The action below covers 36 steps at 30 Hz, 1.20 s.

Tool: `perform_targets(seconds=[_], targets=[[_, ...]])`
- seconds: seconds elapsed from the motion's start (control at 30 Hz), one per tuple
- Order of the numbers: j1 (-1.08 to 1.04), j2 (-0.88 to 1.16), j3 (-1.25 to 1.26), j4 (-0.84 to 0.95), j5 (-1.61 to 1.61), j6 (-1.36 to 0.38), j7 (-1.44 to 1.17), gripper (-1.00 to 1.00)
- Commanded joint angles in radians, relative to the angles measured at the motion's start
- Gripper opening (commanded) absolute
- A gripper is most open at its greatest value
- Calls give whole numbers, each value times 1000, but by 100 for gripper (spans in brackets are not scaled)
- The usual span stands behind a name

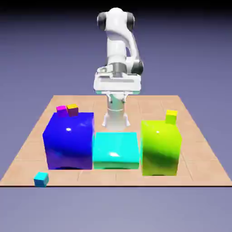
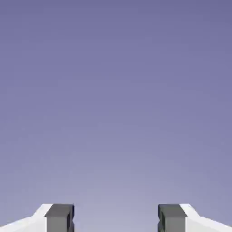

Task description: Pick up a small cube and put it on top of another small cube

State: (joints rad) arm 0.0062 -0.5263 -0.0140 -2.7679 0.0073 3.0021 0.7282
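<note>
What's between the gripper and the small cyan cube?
The big blue block and flat cyan block stand between the gripper and the small cyan cube at the near-left corner. The open gripper sits behind them.

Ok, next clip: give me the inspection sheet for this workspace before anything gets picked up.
Surface: tan tiled table, flat.
Job's things: small cyan cube on the table at the near corner, exterior view's left; small lemon-yellow cube by the top back of the lime-green block. Neither is held.
Clutter: large blue block with a magenta cube and an orange-yellow cube at its top back edge; flat cyan block between the big blocks.
Grippers: gripper open, nothing between the fingertips; the hand view shows only backdrop.
Cables: nothing seen.
Surroundings: plain blue-violet backdrop.
</note>
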Motion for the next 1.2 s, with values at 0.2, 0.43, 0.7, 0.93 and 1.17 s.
perform_targets(seconds=[0.2, 0.43, 0.7, 0.93, 1.17], targets=[[-33, 254, -81, 245, 43, -202, -74, 0], [-67, 507, -162, 489, 85, -405, -149, 0], [-105, 797, -255, 768, 134, -636, -233, 0], [-139, 1051, -337, 1013, 176, -839, -308, 0], [-172, 1305, -418, 1257, 219, -1041, -382, 0]])
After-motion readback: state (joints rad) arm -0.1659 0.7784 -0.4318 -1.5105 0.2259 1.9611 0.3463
